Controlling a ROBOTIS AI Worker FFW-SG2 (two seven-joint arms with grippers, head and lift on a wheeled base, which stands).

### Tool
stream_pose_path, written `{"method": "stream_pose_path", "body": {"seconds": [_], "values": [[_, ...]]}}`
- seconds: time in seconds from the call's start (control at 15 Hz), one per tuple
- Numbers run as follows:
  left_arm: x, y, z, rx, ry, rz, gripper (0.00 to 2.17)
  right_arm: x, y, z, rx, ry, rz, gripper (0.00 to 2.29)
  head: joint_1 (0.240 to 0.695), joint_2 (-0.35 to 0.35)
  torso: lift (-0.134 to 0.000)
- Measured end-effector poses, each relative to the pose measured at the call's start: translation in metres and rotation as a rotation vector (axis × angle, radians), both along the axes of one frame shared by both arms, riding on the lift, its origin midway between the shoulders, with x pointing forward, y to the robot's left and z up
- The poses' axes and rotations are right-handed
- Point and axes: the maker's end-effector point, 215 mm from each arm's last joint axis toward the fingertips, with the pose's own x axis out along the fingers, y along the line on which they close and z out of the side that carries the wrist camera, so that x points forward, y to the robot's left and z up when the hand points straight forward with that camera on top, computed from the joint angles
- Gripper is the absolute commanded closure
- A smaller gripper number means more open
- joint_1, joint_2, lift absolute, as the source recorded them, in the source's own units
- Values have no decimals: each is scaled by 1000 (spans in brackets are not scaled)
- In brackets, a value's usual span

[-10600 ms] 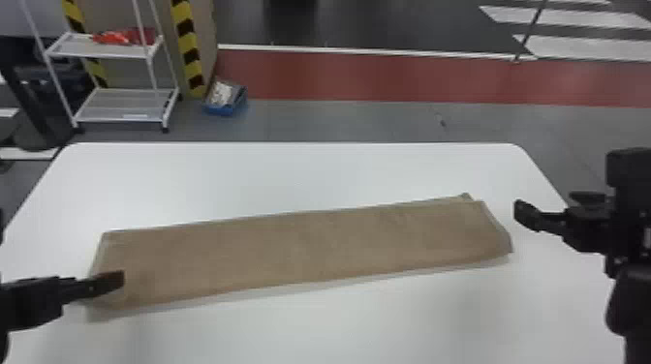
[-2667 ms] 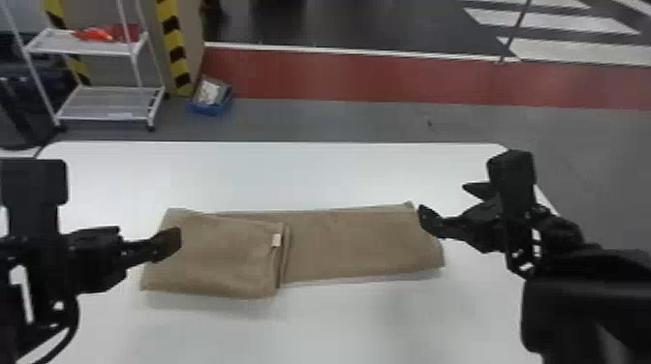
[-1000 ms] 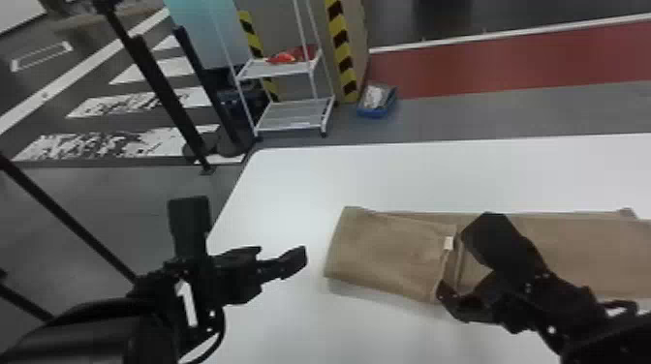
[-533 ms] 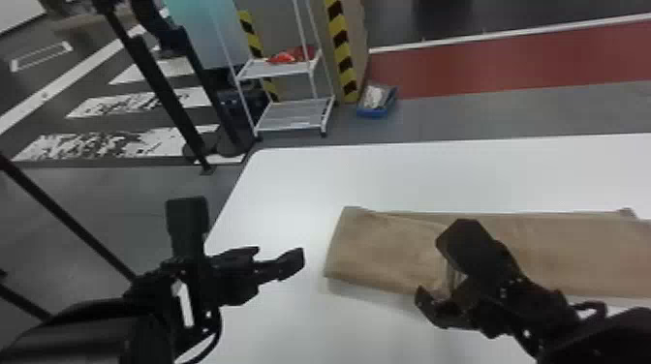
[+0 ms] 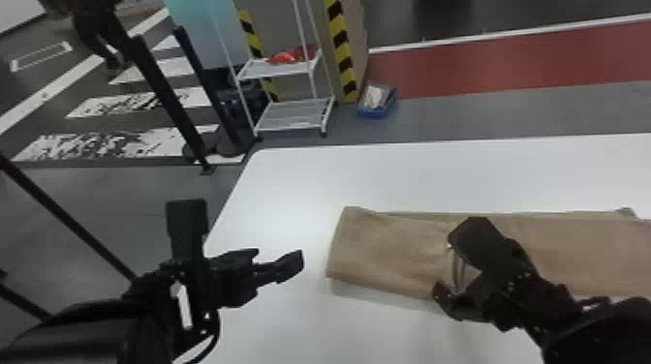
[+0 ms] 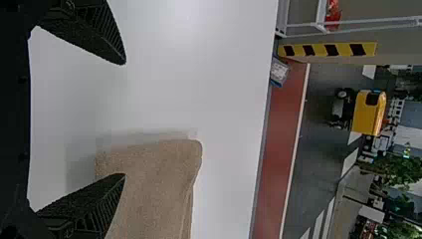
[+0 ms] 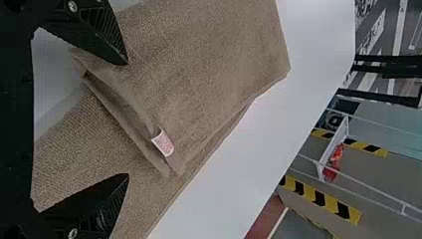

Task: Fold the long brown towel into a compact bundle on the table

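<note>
Your right pincer (image 7: 125, 119) gapes over the folded towel (image 7: 214, 59), presumably to grasp its flap; left pincer (image 6: 124, 119) spread alongside.

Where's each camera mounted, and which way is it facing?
Head view: on the head, forward-down over table and towel; left gripper and right gripper show.
Left wrist view: left wrist, past open jaws to the towel's end.
Right wrist view: right wrist, past open jaws to the towel's tag.
All share the rack.

The towel (image 5: 382, 251) is brown, the table (image 5: 460, 176) white, the tape (image 5: 342, 53) striped yellow and black.
</note>
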Motion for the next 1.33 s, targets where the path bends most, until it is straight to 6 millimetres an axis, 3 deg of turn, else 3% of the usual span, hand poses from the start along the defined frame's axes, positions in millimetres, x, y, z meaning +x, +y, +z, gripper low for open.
{"method": "stream_pose_path", "body": {"seconds": [0.47, 1.33], "values": [[1, 5, -4, 1, 7, 5, 80, 13, -14, -5, -3, 8, -26, 286, 695, 350, -123], [4, 7, -2, 0, 2, 9, 83, 24, -19, -7, 4, 10, -29, 616, 695, 350, -123]]}}
